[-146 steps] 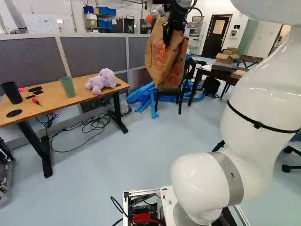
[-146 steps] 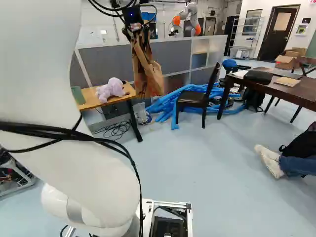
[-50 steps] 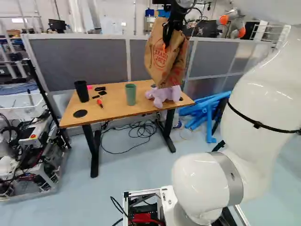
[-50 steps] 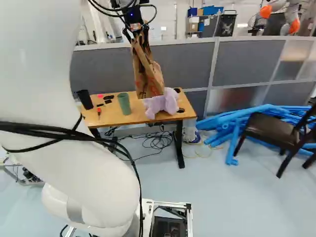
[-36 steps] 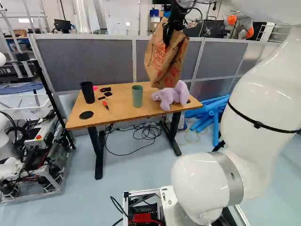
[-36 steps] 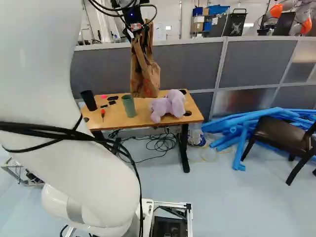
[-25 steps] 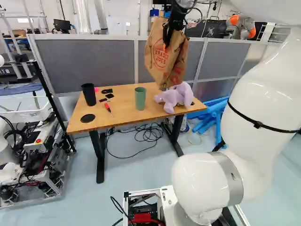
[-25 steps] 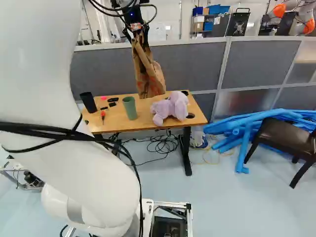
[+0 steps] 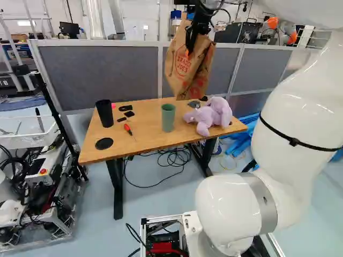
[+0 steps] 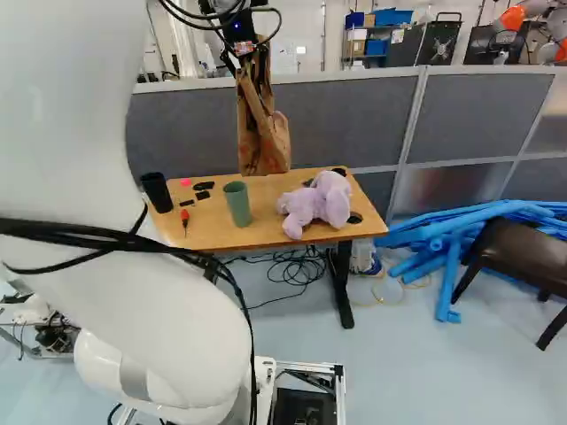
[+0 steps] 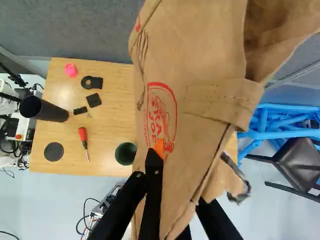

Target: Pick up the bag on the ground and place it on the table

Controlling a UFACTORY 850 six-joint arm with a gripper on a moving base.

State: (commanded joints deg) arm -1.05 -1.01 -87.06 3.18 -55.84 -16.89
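Note:
The gripper [image 9: 195,37] is high over the table in the left base view, shut on the brown paper bag [image 9: 186,68]. In the wrist view the gripper [image 11: 179,182] has one finger across the bag's printed face, the other partly hidden behind the paper. Upright, the bag [image 10: 262,142] hangs below it; its bottom overlaps the rear edge of the wooden table [image 9: 153,140] in both base views. Whether it touches the tabletop I cannot tell. In the wrist view the bag [image 11: 200,65] covers the table's middle and hides the plush toy.
On the table are a purple plush toy [image 9: 211,115], green cup [image 9: 168,118], black cup [image 9: 104,113], red screwdriver [image 9: 128,130] and small black parts. A grey partition [image 10: 310,124] stands behind. Blue tubes [image 10: 469,230] and a chair [image 10: 523,252] are beside it; another robot [image 9: 40,187] stands opposite.
The base has turned left and moved nearer the table; the whole scene has shifted rightward and grown. The arm keeps its pose, the bag still held in the shut gripper.

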